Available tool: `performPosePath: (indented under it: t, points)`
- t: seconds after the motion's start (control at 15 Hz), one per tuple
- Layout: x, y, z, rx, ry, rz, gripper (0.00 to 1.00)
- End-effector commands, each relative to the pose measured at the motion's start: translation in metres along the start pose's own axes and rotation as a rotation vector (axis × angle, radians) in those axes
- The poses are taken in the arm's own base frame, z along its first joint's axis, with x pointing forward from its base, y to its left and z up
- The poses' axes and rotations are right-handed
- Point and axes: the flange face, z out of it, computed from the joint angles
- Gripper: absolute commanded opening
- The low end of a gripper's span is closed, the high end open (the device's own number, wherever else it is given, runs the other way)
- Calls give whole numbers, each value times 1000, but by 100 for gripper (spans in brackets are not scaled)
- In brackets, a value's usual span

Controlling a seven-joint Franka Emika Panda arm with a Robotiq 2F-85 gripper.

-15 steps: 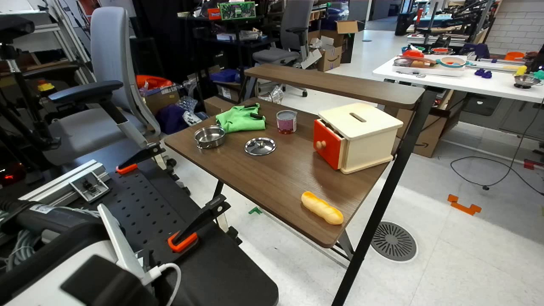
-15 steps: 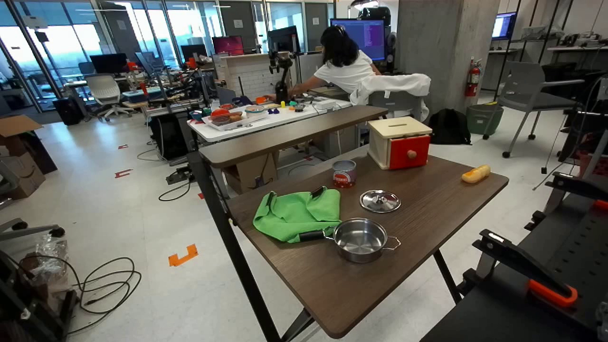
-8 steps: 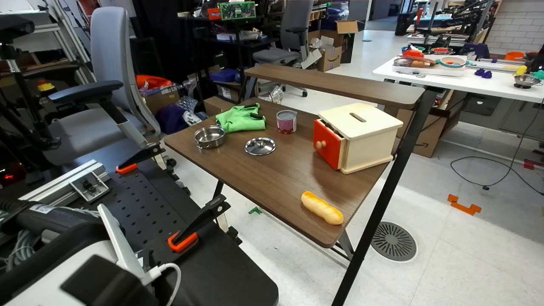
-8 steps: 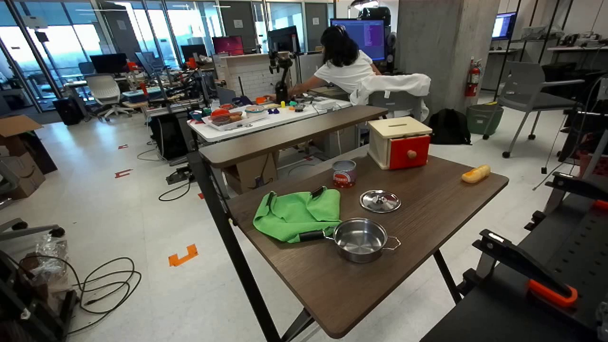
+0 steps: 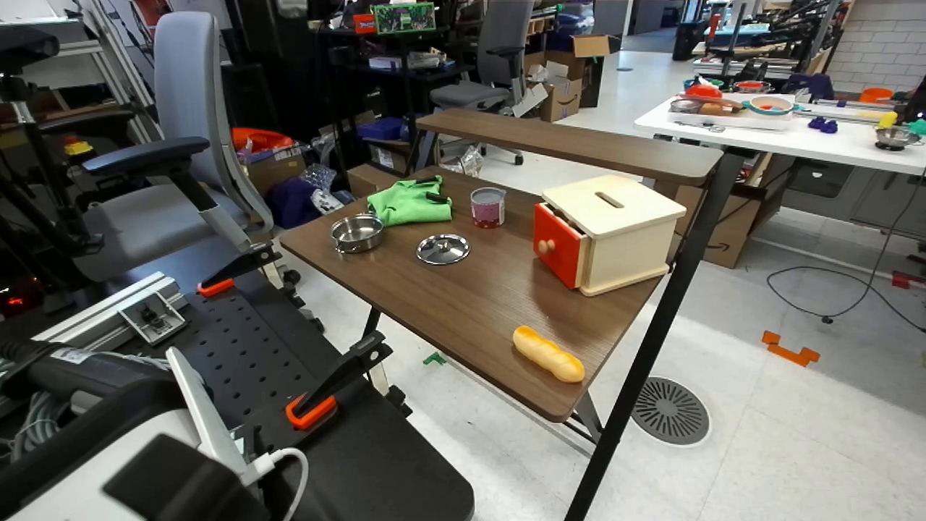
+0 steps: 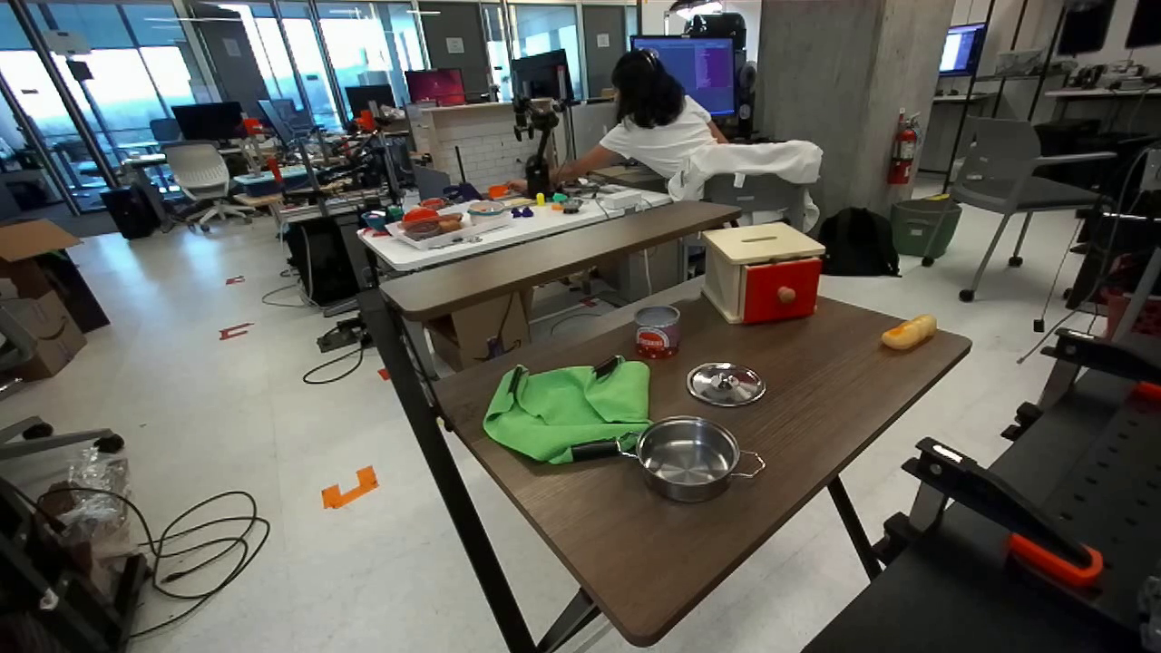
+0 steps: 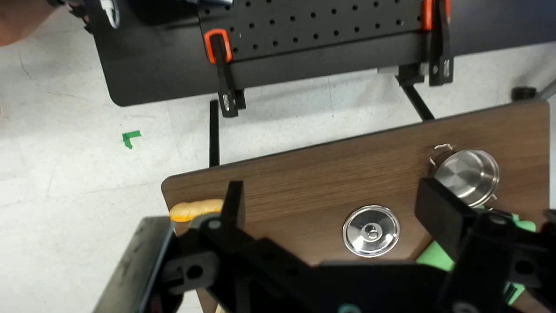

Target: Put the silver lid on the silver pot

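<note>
Gripper is spread wide in the wrist view, fingers far apart, nothing held. New vs half a second ago: two dark blunt shapes poke in at the top edge in an exterior view; probably those fingers dropping into frame. Tabletop hasn't changed. Silver lid lies flat, knob up, on the brown table, near the silver pot but not touching it. Pot is upright, uncovered, right beside the green cloth; can't tell if they touch.

So: lid not picked yet, reads as early approach. In the wrist view it shows through the gap, off toward one finger, so I'd centre over the knob before squeezing. Lid could skid if one finger hits first.
</note>
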Motion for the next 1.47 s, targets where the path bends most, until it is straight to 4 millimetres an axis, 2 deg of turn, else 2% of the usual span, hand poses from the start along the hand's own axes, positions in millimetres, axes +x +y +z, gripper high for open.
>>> performPosePath:
  t: [0.0,0.53,0.73,1.13,1.4]
  points:
    - [20,4,43,1,80,66,100]
    - [74,-23,160,12,113,211,100]
    - [102,-39,197,17,133,270,100]
    - [156,-84,254,24,113,329,100]
    - [184,-108,279,19,104,348,100]
